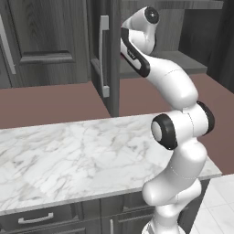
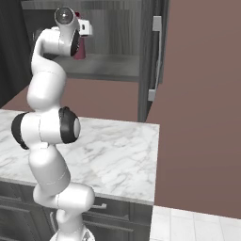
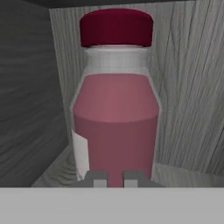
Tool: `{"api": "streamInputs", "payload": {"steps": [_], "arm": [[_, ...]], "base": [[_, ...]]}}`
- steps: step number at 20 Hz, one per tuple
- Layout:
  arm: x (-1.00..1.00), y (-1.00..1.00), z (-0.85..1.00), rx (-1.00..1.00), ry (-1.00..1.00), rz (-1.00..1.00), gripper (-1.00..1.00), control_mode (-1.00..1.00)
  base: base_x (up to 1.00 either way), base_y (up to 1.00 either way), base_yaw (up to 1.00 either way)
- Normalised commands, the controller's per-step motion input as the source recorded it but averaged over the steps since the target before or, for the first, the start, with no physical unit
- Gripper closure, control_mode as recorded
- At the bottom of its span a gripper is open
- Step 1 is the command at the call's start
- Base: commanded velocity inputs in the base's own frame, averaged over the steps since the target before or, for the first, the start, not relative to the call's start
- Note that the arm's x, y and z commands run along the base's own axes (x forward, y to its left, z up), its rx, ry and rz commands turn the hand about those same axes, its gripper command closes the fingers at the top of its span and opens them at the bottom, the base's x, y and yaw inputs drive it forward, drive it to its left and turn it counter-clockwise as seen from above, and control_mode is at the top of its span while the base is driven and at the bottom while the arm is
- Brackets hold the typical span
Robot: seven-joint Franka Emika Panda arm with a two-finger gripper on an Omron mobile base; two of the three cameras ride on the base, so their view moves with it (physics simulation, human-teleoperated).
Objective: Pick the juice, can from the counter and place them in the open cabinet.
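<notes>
juice (image 3: 114, 113) upright in open cabinet (image 3: 26, 100) corner | tool (image 3: 114, 178) shut, touching it

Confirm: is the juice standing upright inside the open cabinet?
Upright, inside. The juice stands cap-up on the open cabinet shelf, wood-grain walls behind it.

A: What is the arm (image 1: 176, 87) built like?
B: Smooth, glossy white shells, rounded and thick, stacked link on link like swollen tubes.
A: And the joints?
B: Dark. A black ring wraps a round white cap (image 1: 161, 131) at the middle joint, and a black band (image 1: 137, 57) curves along the upper link.
A: Anything at the top?
B: A white rounded head with a dark circular disc (image 2: 63, 15) set in it. Beside it sits a small white boxy hand piece (image 2: 84, 28).
A: Fingers?
B: Two small grey squared tips (image 3: 133, 177)
</notes>
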Motion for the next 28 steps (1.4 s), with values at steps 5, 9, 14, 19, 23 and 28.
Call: {"api": "streamInputs", "payload": {"steps": [5,9,14,19,23,28], "arm": [[0.0,0.1,-0.32,0.0,0.01,0.01,1.0,-1.0],[0.0,0.0,-0.05,0.0,0.0,0.0,1.0,-1.0],[0.0,0.0,0.0,0.0,0.0,0.0,1.0,-1.0],[0.0,0.0,0.0,0.0,0.0,0.0,-1.0,-1.0],[-0.26,0.0,0.0,0.0,0.0,0.0,-1.0,-1.0],[-0.81,-0.07,0.0,0.01,0.0,-0.02,-1.0,-1.0]], "base": [[0.0,0.0,0.0],[0.0,0.0,0.0],[0.0,0.0,0.0],[0.0,0.0,0.0],[0.0,0.0,0.0],[0.0,0.0,0.0]]}}
